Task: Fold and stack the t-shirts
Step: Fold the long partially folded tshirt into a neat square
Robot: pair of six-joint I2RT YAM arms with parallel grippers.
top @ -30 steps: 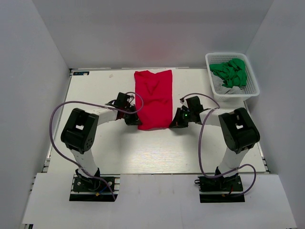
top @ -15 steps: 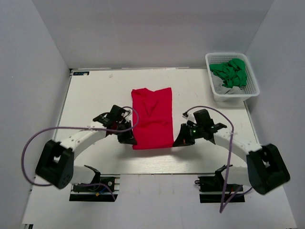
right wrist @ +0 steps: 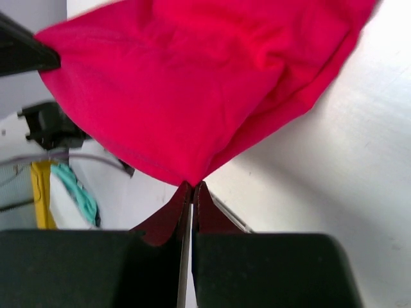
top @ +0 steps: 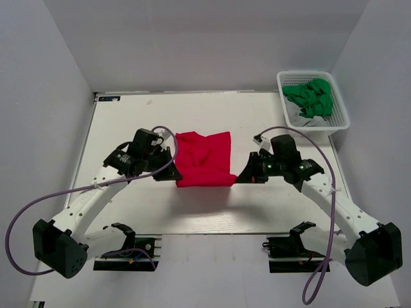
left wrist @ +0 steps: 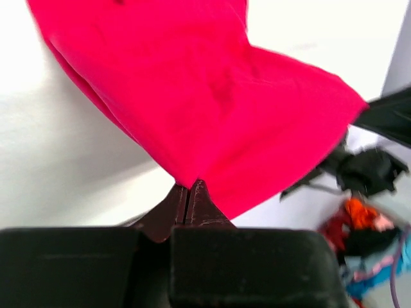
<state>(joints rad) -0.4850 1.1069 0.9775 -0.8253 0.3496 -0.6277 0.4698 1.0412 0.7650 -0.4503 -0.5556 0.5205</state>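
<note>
the red t-shirt [top: 204, 159] is lying in the middle of the top view, on the white surface [top: 128, 122], right between the two arms. it is looking like a short, narrow block, so i think its sides are already tucked in. its near edge, the one low in the frame, is being held up at both corners, and the cloth is sagging a little in between. the far edge, higher in the frame, seems to be resting on the surface, but i cannot tell for sure.

the left tool [top: 171, 173] is pinching the lower left corner of the shirt. in its own wrist view the two fingers are pressing tight together with only a tiny bit of red cloth between the tips. the right tool [top: 241, 178] is doing the same at the lower right corner.

holding both corners at once is keeping that edge straight, so i think the arms are getting ready to lay the near half over the far half. the grip is only on the very tip of each corner, so the cloth could slip out.

the white basket [top: 340, 123] is standing in the upper right, well apart from the shirt. a bunched green cloth [top: 309, 96] is sitting inside it, maybe waiting its turn.
</note>
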